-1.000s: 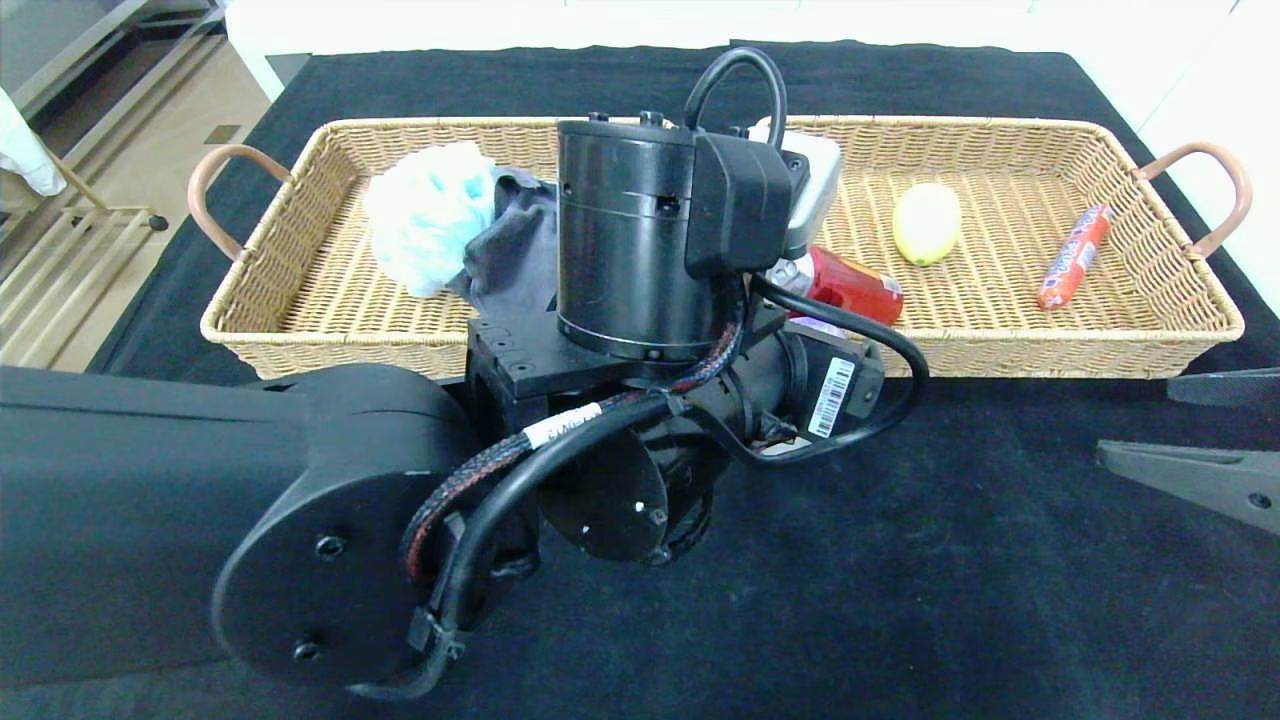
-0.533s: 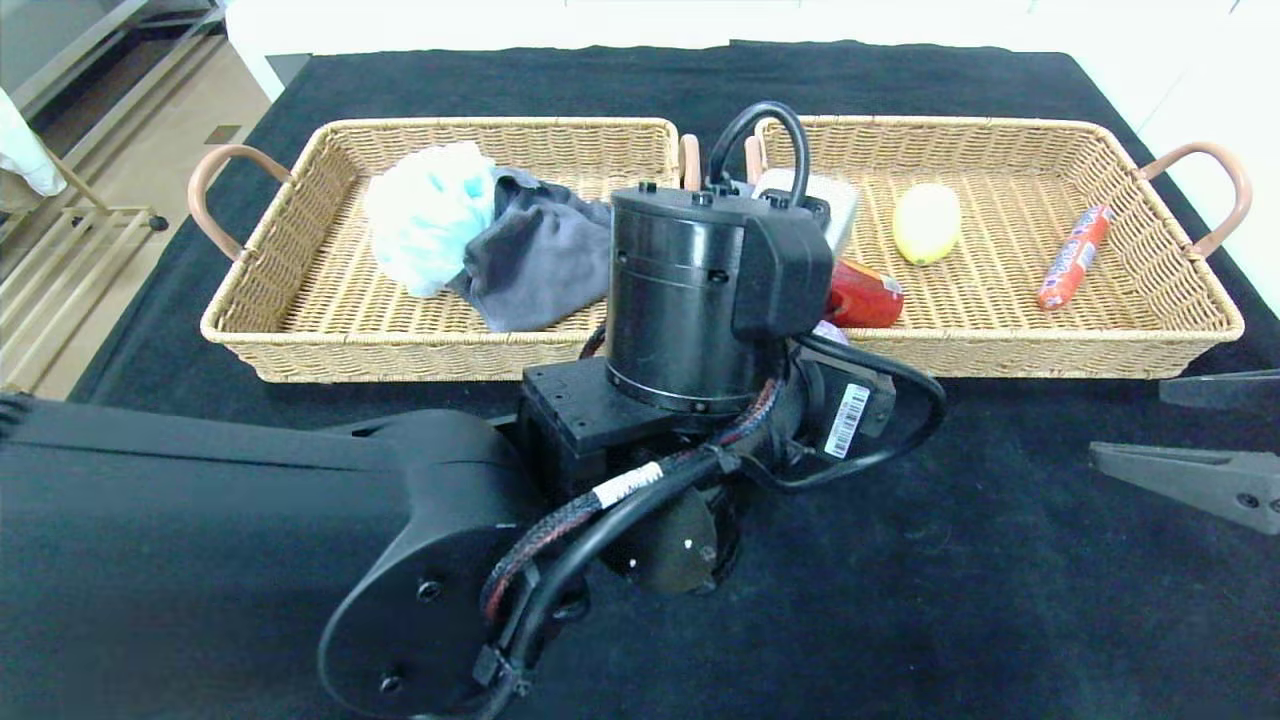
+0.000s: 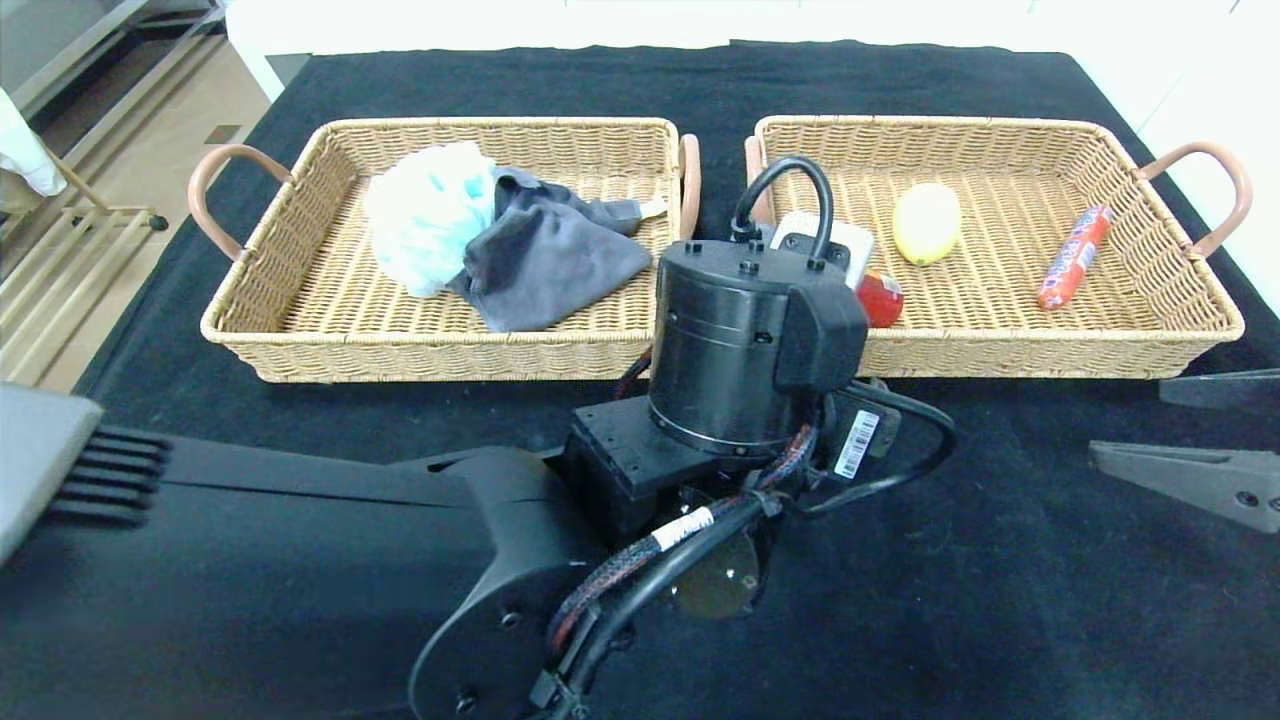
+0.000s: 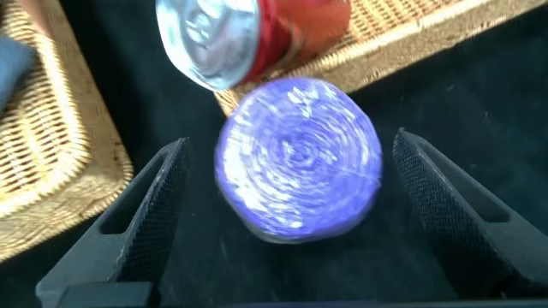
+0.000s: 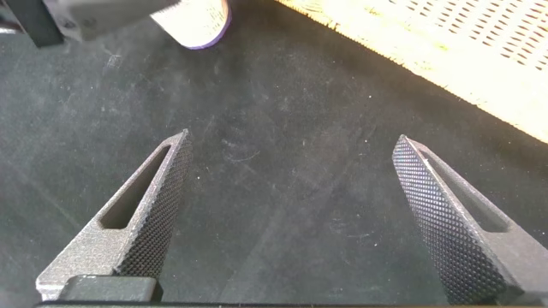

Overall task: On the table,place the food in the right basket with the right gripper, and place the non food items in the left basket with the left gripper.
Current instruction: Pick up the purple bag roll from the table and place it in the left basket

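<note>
In the left wrist view my left gripper (image 4: pixel 289 171) is open, a finger on each side of a roll of purple plastic bags that stands on the black cloth just in front of the baskets. Neither finger touches it. In the head view my left wrist (image 3: pixel 750 350) hides both gripper and roll. The right wrist view shows the roll (image 5: pixel 201 21) as white with a purple end. My right gripper (image 5: pixel 291 162) is open and empty over bare cloth at the table's right edge (image 3: pixel 1180 430).
The left basket (image 3: pixel 300 340) holds a light-blue loofah (image 3: pixel 425 215) and a grey cloth (image 3: pixel 550 255). The right basket (image 3: pixel 1050 350) holds a red can (image 3: pixel 880 297), a lemon (image 3: pixel 926 222) and a red candy bar (image 3: pixel 1073 256).
My left arm has drawn back from over the baskets toward the near side and a little right, uncovering the basket handles. The right arm has not moved.
</note>
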Controlling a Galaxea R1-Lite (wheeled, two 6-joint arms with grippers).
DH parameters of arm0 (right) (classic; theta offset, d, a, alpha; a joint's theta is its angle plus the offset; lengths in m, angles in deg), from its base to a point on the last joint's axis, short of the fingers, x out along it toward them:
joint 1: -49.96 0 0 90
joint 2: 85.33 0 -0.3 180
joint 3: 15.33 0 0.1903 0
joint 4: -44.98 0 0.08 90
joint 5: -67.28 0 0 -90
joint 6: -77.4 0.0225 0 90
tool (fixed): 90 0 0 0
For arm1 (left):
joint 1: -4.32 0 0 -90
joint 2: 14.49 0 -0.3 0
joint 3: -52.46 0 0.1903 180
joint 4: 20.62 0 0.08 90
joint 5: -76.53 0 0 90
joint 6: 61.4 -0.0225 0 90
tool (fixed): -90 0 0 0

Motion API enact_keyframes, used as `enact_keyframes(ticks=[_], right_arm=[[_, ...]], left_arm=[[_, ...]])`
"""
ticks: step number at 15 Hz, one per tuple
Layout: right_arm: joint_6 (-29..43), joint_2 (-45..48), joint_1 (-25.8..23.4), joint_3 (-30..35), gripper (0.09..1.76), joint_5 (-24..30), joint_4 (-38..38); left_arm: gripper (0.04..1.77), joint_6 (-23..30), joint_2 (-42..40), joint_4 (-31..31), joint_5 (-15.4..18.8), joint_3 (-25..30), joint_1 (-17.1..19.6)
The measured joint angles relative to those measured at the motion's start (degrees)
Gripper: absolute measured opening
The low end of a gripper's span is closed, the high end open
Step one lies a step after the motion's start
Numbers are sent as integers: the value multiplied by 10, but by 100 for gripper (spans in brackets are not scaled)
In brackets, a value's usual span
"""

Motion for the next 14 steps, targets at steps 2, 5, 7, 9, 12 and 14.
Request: enact_keyframes(ticks=[2,5,7,9,12,14], right_arm=[[0,0,0,0,171,0,0],[0,0,0,0,171,0,0],[0,0,0,0,171,0,0],[0,-1,0,0,171,0,0],[0,-4,0,0,171,0,0],[-1,-4,0,0,171,0,0]], left_arm=[[172,-1,6,0,-7,0,0],[172,-7,13,1,-15,-3,0],[172,-11,17,1,-16,-5,0],[172,-18,22,1,-23,-7,2],[172,-27,28,30,-24,-9,4],[172,-49,35,73,-26,-9,7]])
